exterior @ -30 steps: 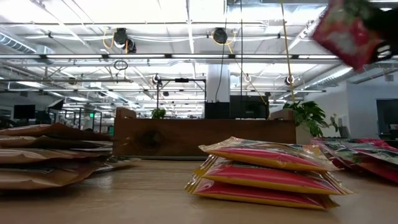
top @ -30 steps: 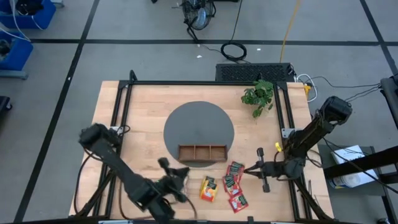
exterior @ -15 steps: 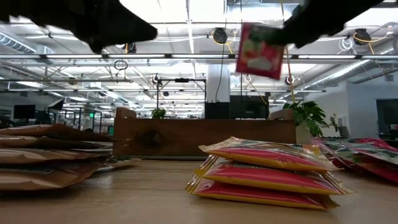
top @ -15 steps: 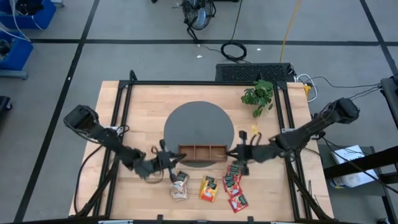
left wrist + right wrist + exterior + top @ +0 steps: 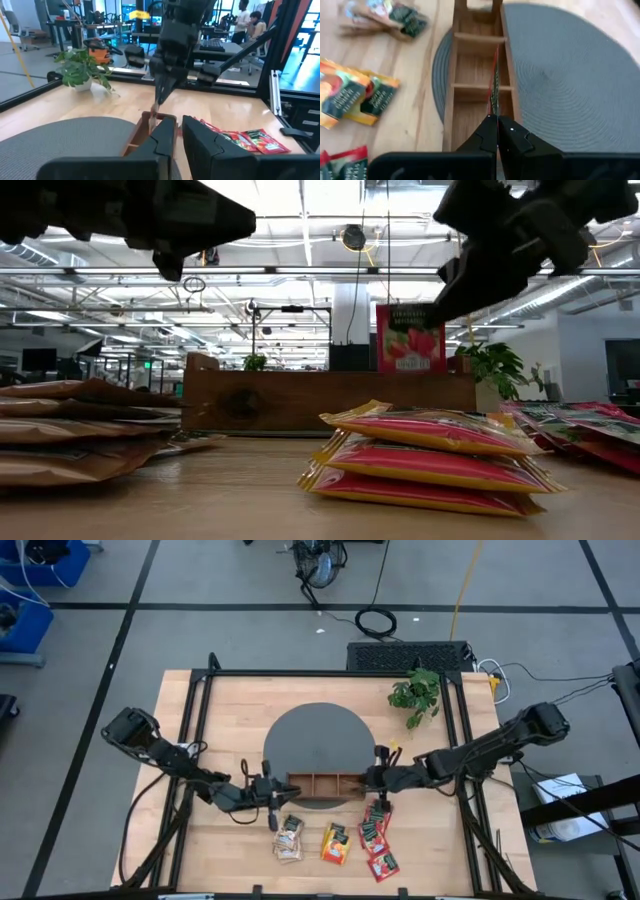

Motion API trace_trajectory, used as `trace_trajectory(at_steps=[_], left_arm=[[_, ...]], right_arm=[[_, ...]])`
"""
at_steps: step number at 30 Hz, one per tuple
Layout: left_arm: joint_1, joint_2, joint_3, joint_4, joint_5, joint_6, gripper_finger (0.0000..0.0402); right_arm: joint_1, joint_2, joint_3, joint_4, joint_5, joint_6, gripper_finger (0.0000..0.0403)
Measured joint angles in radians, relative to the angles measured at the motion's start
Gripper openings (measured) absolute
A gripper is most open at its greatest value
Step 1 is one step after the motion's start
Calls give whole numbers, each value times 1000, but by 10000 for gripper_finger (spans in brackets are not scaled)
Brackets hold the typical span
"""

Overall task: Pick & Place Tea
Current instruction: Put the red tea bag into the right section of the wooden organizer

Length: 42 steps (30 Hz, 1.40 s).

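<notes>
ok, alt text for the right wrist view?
The right gripper holds a red tea packet edge-on over a wooden three-compartment tray, which sits on a round grey mat. On the bare table beside the tray lie beige-brown packets, orange-yellow packets and a red packet.

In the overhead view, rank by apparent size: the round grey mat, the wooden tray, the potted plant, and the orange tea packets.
1. Round grey mat
2. Brown wooden three-compartment tray
3. Small green potted plant
4. Orange-yellow tea packets

Tray and plant look close; that order is unsure.
</notes>
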Motion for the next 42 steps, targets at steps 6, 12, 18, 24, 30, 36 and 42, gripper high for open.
trace_trajectory(at_steps=[6, 12, 18, 24, 30, 36, 42], left_arm=[[0, 0, 2, 0, 0, 4, 46], [0, 0, 2, 0, 0, 53, 47], [5, 0, 2, 0, -3, 93, 47], [27, 1, 2, 1, -3, 121, 47], [50, 2, 3, -3, -2, 140, 47], [63, 2, 3, -8, 5, 142, 47], [64, 2, 3, -8, 6, 139, 47]], right_arm=[[0, 30, 0, 5, 2, 15, 0], [0, 29, 0, 6, 3, 21, 0], [-21, 46, -21, 6, 3, 30, 0], [-53, 83, -34, 58, 2, 3, 0], [-59, 95, -34, 80, 0, -53, 4], [-89, 95, -34, 105, 1, -48, 33], [-111, 95, -34, 107, 2, -46, 83]])
